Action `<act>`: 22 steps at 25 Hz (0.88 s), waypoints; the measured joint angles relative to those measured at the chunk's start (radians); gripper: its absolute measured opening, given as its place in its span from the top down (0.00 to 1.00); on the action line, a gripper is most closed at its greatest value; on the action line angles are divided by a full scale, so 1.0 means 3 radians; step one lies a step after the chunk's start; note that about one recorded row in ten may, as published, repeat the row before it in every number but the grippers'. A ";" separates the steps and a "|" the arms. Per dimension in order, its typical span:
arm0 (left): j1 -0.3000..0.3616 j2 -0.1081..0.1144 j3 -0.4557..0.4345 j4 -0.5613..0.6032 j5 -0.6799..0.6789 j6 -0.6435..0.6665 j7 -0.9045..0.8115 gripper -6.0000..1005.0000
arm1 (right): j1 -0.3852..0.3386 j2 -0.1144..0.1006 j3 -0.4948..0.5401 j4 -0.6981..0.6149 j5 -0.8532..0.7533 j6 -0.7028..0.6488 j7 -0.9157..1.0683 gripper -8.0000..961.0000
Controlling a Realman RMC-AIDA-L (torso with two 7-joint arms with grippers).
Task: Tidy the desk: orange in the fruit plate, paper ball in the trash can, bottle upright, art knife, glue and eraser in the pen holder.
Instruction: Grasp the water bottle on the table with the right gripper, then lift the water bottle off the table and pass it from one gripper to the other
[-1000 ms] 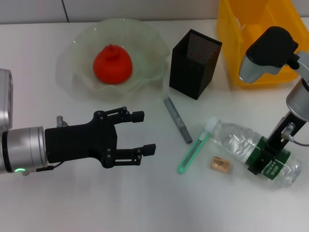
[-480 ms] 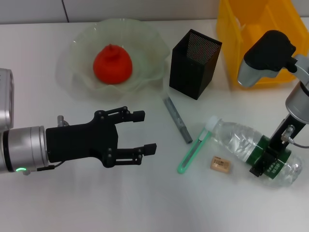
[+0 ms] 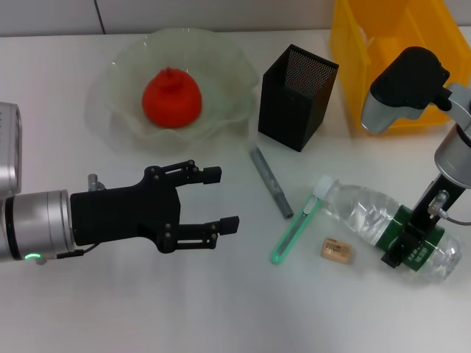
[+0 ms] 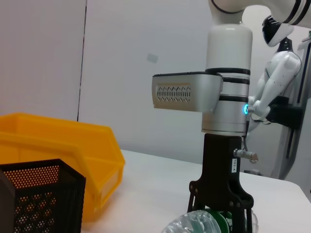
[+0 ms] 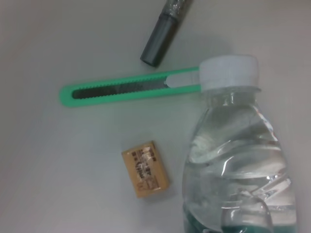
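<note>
The clear bottle (image 3: 364,215) lies on its side on the white desk; it also shows in the right wrist view (image 5: 235,155). My right gripper (image 3: 409,246) stands over its green label with a finger on each side, seen from the left wrist view (image 4: 219,219). The green art knife (image 3: 293,234), grey glue stick (image 3: 269,182) and tan eraser (image 3: 336,250) lie between the arms. The orange (image 3: 171,97) sits in the glass fruit plate (image 3: 224,55). The black mesh pen holder (image 3: 296,95) stands upright. My left gripper (image 3: 223,200) is open and empty. No paper ball shows.
A yellow bin (image 3: 352,70) stands at the back right, behind the pen holder. In the right wrist view the knife (image 5: 129,88) touches the bottle's white cap (image 5: 228,72), with the eraser (image 5: 146,168) beside the bottle.
The right arm has stayed over the bottle's label. The left arm and the loose objects have not moved.
</note>
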 joint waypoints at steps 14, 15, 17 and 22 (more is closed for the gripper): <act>0.0024 0.0006 -0.0008 -0.0076 -0.0175 0.0007 0.0000 0.18 | -0.0183 0.0000 0.0369 0.0597 0.0197 -0.0341 -0.0229 0.20; 0.0024 0.0007 -0.0013 -0.0080 -0.0184 0.0008 0.0000 0.18 | -0.0205 0.0000 0.0450 0.0660 0.0250 -0.0386 -0.0276 0.20; 0.0024 0.0008 -0.0023 -0.0084 -0.0202 0.0009 0.0000 0.18 | -0.0252 0.0000 0.0604 0.0765 0.0343 -0.0460 -0.0372 0.20; 0.0033 0.0005 -0.0045 -0.0093 -0.0273 0.0014 0.0000 0.18 | -0.0427 0.0000 0.0938 0.1011 0.0680 -0.0526 -0.0701 0.20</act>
